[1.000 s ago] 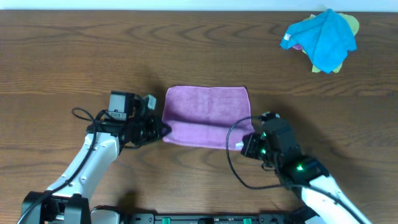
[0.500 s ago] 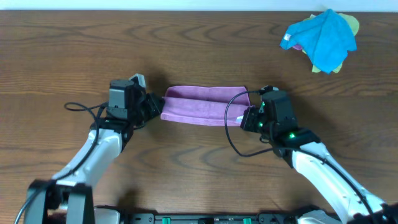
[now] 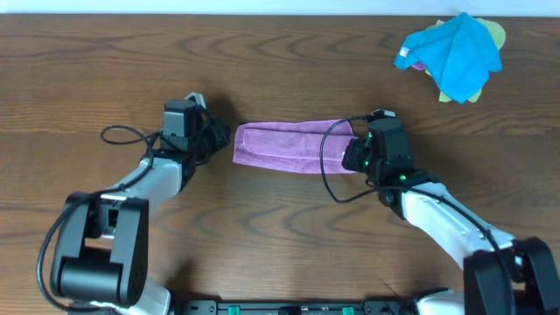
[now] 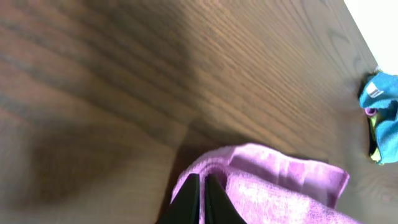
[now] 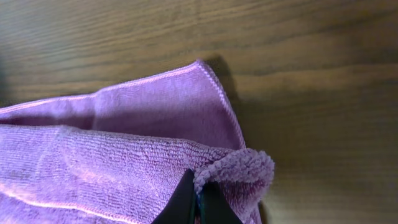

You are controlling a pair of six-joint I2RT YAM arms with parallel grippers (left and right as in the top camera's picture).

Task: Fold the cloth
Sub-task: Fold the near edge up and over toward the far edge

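Observation:
The purple cloth (image 3: 293, 146) lies folded into a narrow strip on the wooden table, mid-table. My left gripper (image 3: 229, 140) is shut but empty, just off the cloth's left corner; in the left wrist view the black fingers (image 4: 200, 196) are above the cloth edge (image 4: 273, 180). My right gripper (image 3: 353, 150) is shut on the cloth's right corner; in the right wrist view the fingers (image 5: 198, 198) clamp the fuzzy folded corner of the cloth (image 5: 124, 149). The carried edge lies over the far half of the cloth.
A bright blue cloth (image 3: 451, 51) with a yellow-green cloth under it sits at the far right of the table; it also shows in the left wrist view (image 4: 382, 112). The table's far edge runs along the top.
Both grippers have carried the near edge of the cloth away from me over the far half. The cloth went from a broad rectangle to a narrow strip.

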